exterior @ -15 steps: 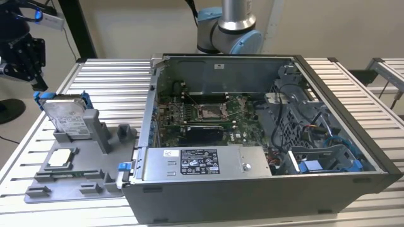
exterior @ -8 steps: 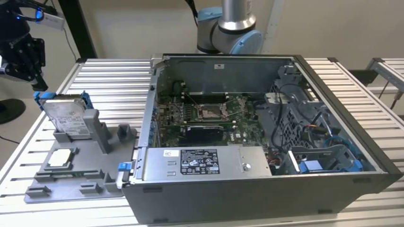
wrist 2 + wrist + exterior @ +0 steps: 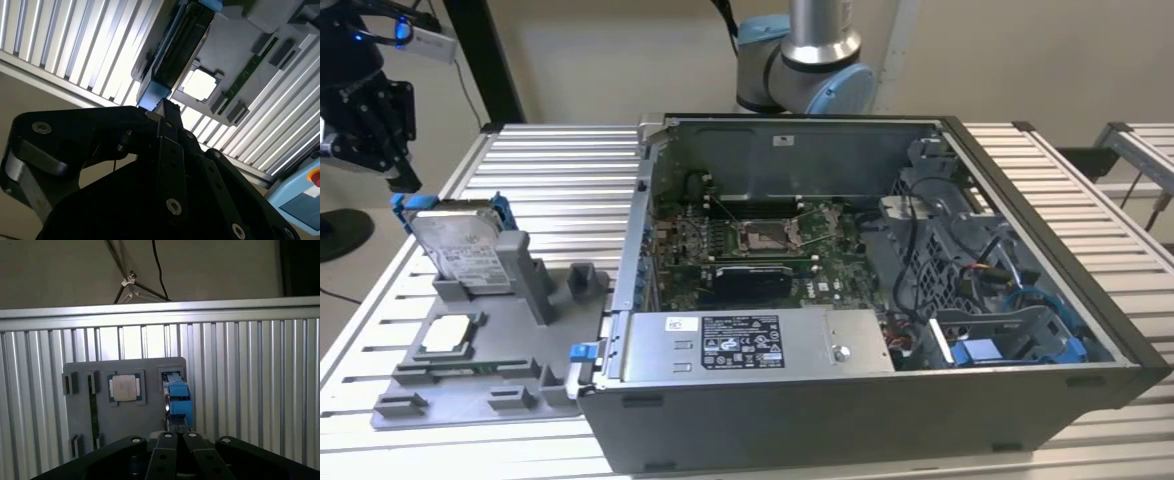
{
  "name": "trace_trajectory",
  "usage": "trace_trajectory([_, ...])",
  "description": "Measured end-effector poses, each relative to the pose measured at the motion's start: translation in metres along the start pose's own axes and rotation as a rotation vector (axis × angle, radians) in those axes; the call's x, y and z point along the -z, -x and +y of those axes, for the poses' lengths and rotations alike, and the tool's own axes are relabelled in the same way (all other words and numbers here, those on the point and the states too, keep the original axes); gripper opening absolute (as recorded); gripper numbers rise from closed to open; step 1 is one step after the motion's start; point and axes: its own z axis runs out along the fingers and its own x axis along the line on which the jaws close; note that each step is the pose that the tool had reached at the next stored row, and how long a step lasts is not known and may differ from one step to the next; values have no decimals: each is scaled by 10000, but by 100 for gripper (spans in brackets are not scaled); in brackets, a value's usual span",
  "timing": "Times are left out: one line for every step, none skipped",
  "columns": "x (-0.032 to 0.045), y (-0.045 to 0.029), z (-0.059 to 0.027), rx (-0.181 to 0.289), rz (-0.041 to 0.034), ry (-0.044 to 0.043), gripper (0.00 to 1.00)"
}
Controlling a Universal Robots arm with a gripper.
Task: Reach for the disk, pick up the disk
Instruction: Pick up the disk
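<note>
The disk is a silver-grey drive with a white label and a blue bracket. It stands on edge in a slot of the grey fixture plate at the exterior view's left. My black gripper hangs just above and to the left of the disk's top corner, apart from it. Its fingers are shut together with nothing between them. In both wrist views the fingertips sit close over the blue bracket end of the disk.
A small square silver chip lies in the fixture plate beside the disk. An open computer case with a motherboard and a long grey labelled box stands to the exterior view's right. The arm's base rises behind it.
</note>
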Motion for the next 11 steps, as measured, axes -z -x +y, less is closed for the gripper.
trace_trajectory([0, 0, 0, 6, 0, 0, 0])
trace_trajectory([0, 0, 0, 13, 0, 0, 0])
trace_trajectory([0, 0, 0, 19, 0, 0, 0])
trace_trajectory([0, 0, 0, 27, 0, 1, 0])
trace_trajectory([0, 0, 0, 33, 1, 1, 0])
trace_trajectory([0, 0, 0, 39, 0, 1, 0])
trace_trajectory([0, 0, 0, 46, 1, 1, 100])
trace_trajectory([0, 0, 0, 53, 1, 2, 100])
trace_trajectory([0, 0, 0, 60, 0, 1, 100])
trace_trajectory([0, 0, 0, 66, 0, 2, 100])
trace_trajectory([0, 0, 0, 72, 1, 2, 100])
